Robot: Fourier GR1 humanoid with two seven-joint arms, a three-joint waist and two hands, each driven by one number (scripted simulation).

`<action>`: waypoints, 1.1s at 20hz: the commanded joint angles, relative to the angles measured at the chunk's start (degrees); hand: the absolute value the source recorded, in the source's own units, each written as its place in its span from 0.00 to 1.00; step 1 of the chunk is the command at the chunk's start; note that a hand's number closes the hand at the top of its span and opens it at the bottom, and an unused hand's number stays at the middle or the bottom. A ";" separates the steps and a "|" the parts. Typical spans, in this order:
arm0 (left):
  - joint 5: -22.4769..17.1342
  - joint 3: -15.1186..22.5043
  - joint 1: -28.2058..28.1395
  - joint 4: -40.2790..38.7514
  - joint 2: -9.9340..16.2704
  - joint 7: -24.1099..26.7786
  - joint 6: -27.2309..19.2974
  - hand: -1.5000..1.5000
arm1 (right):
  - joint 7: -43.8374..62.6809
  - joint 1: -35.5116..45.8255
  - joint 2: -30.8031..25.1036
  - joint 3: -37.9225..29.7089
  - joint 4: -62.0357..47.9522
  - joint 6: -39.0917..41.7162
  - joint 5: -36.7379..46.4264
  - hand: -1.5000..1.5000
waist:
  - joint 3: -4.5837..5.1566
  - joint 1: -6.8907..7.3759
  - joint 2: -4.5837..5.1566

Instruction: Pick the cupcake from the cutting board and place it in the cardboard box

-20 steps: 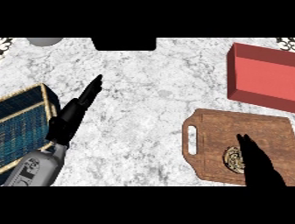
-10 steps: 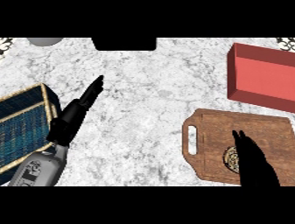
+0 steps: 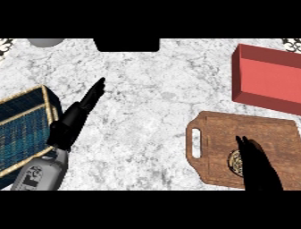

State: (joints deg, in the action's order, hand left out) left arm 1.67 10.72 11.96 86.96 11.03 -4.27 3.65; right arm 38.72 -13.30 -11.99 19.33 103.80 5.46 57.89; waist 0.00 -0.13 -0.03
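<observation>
On the cutting board (image 3: 252, 147) at lower right I see the cupcake (image 3: 236, 161), half hidden under my right hand (image 3: 257, 166) | right hand fingers straight, pressed together over it | red cardboard box (image 3: 274, 80) beyond the board | left hand (image 3: 77, 117) straight-fingered on the marble tabletop (image 3: 146, 103) beside a blue basket (image 3: 14, 129)

The cutting board (image 3: 252, 150) lies on the tabletop (image 3: 146, 103) at right, the cupcake (image 3: 236, 160) on it; the cardboard box (image 3: 274, 80) sits behind it; a basket (image 3: 14, 129) lies far left.
</observation>
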 commanded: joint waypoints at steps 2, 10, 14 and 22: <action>2.07 -2.01 0.27 -1.63 -1.05 1.53 1.56 0.50 | -2.29 2.39 1.52 -2.04 -5.72 -0.85 -0.32 0.00 | -0.01 0.02 0.03; 3.52 -3.12 -1.39 2.57 -2.47 -0.73 2.46 0.50 | -1.73 2.01 1.30 -2.22 -6.79 0.01 3.18 0.00 | -0.01 0.09 -0.01; 2.40 -5.27 3.63 -2.95 -2.47 -0.96 4.50 0.50 | -7.02 2.16 -0.09 -4.37 -14.87 -4.89 3.54 0.00 | -0.02 -0.08 0.07; 4.79 -2.99 -2.02 2.01 -3.88 -0.49 3.47 0.50 | -8.20 3.05 1.22 -2.57 -16.74 -6.56 6.16 1.00 | -0.02 0.25 0.00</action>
State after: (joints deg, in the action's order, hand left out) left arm 5.64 7.29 11.62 87.60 7.27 -4.83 7.27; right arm 32.17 -9.87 -10.90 16.09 92.26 0.66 62.64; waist 1.25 0.02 -0.90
